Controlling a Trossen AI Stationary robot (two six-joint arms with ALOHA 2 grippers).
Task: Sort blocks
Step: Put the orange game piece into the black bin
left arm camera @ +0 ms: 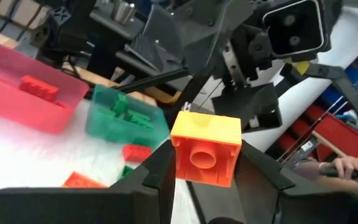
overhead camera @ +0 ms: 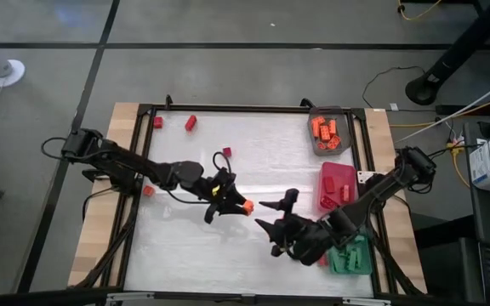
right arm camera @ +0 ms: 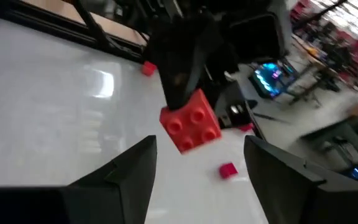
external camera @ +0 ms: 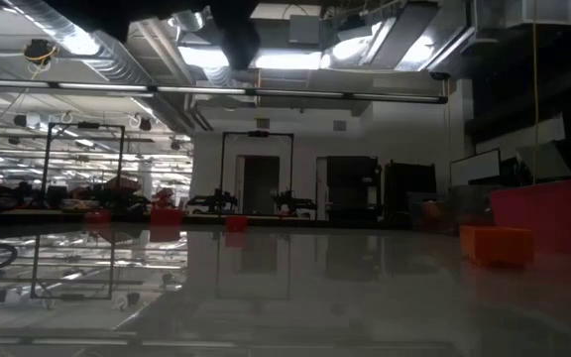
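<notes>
left gripper (overhead camera: 238, 204): clamps orange block (left arm camera: 205, 148) | right gripper (overhead camera: 272, 228): apparently spread, empty

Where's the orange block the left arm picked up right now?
The orange block is clamped in the left tool near the table's middle in the high view, facing the open right tool.

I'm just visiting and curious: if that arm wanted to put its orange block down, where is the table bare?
The left claw grips the orange block at mid-table. Bare patches: the near left stretch below it, and the far middle between the red blocks and the grey tray. It is crowded on the right: right claw, pink tray, teal tray.
</notes>
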